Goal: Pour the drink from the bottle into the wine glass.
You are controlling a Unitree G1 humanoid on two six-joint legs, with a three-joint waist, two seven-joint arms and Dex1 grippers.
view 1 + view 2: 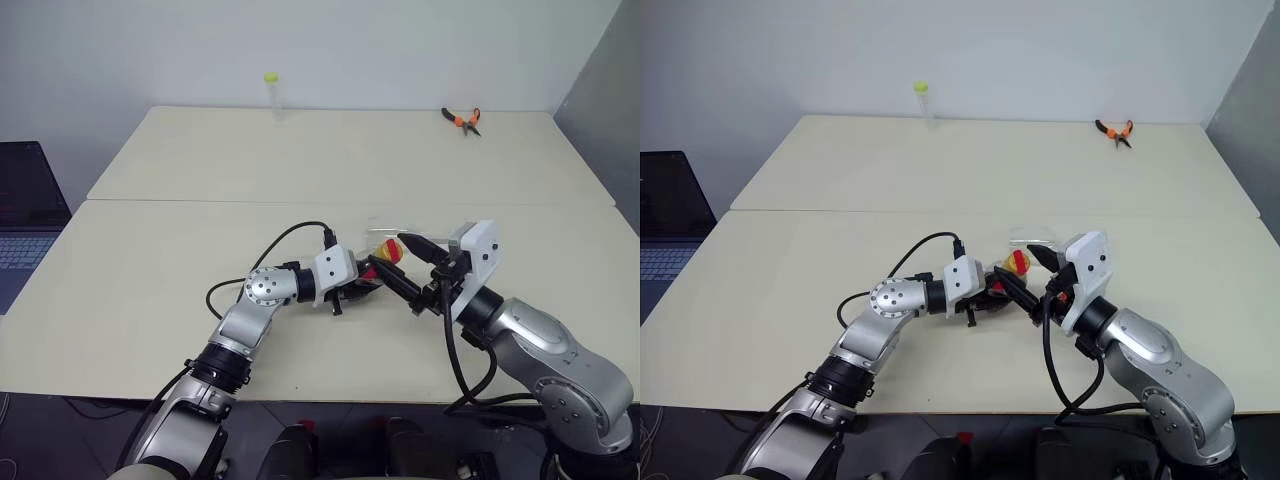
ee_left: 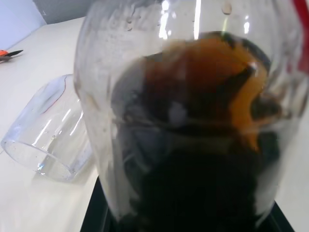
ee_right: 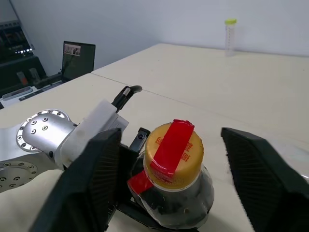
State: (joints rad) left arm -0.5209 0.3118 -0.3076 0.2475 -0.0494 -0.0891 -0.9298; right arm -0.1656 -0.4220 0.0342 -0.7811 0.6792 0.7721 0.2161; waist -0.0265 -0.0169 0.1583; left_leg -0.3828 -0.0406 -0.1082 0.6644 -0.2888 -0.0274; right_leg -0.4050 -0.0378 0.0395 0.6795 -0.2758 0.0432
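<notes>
Near the front of the pale table [image 1: 150, 260], the left gripper [image 1: 362, 283] is clamped on the body of the bottle [image 3: 175, 186], holding it up off the tabletop with its yellow cap, crossed by a strip of red tape, facing the right arm. Through the clear wall, the left wrist view shows the drink [image 2: 203, 159], clear, with dark and amber shapes seen through the bottle. The right gripper [image 3: 176, 181] has its two black fingers [image 3: 91, 179] spread to either side of the capped neck; they are not touching the cap. The wine glass [image 2: 50, 140] lies on its side on the table just beyond the bottle, its open rim turned away from the bowl; its stem is hidden behind the bottle. Both forearms crowd the space in front of the glass, so it is partly screened from the head camera. At the far edge of the table stands a thin clear tube with a yellow-green cap [image 1: 272, 95], well apart from the work. A pair of orange-handled pliers [image 1: 463, 120] lies at the far right corner. A laptop [image 1: 25, 215] sits on a separate surface off the robot's left.
</notes>
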